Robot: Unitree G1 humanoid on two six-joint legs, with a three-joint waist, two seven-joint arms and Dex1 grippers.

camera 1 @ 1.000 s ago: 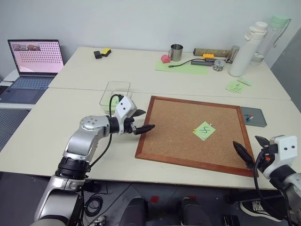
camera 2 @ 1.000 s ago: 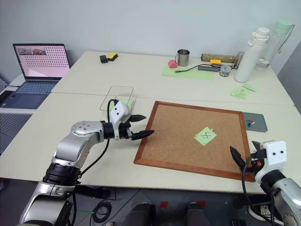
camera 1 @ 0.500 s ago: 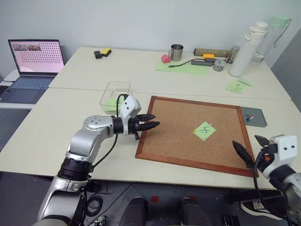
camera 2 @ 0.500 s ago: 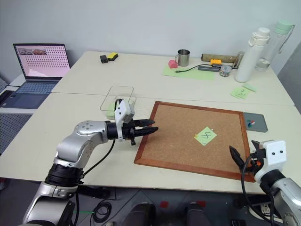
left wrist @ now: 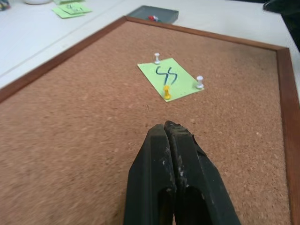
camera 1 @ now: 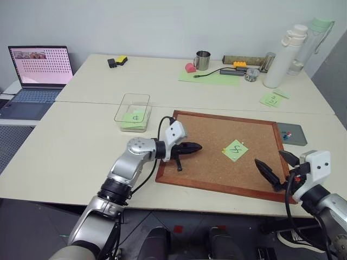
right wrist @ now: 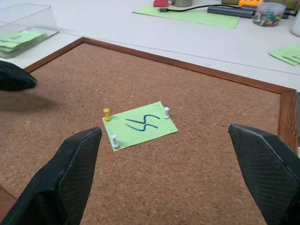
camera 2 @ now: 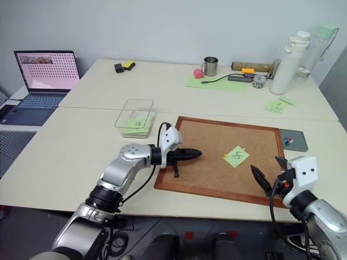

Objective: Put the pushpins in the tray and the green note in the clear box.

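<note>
The green note with a black squiggle lies on the right half of the corkboard. Three pushpins stand on it: a yellow one and two white ones. My left gripper is shut and empty, hovering over the board's left part with its tip toward the note. My right gripper stands wide open at the board's near right corner, facing the note. The grey tray beside the board's right edge holds a red and a blue pin. The clear box left of the board holds green notes.
A laptop sits at the far left. At the back stand a metal mug, a pale green mat, a jar of pins and a white bottle. More green notes lie at the back right.
My left gripper has closed and swung right, from beside the clear box to over the corkboard. My right gripper has shifted slightly left toward the board and stays open.
</note>
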